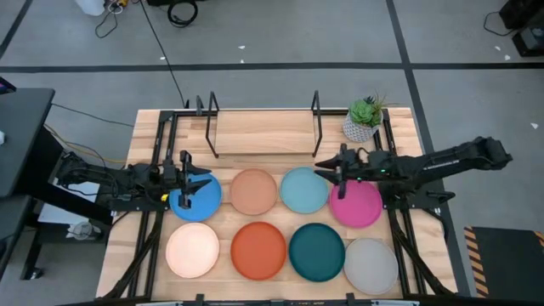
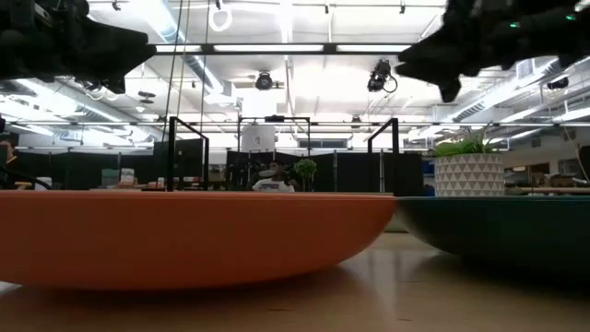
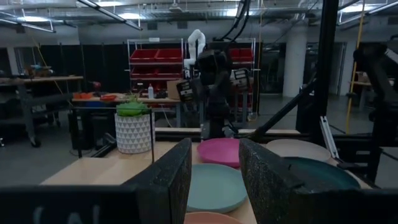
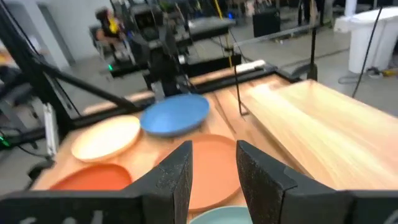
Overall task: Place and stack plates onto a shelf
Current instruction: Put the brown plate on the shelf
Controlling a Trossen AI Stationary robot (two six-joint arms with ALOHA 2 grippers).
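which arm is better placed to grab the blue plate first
Left. The left tool hangs open right over the blue plate; the right tool hangs across the table, near the magenta plate.

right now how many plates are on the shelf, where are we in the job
None yet: the shelf holds no plates. All eight plates lie on the table in two rows. In hand: nothing; the left pincer hovers open over the blue plate, the right pincer open between the light blue plate and magenta plate. Left: all of the stacking.
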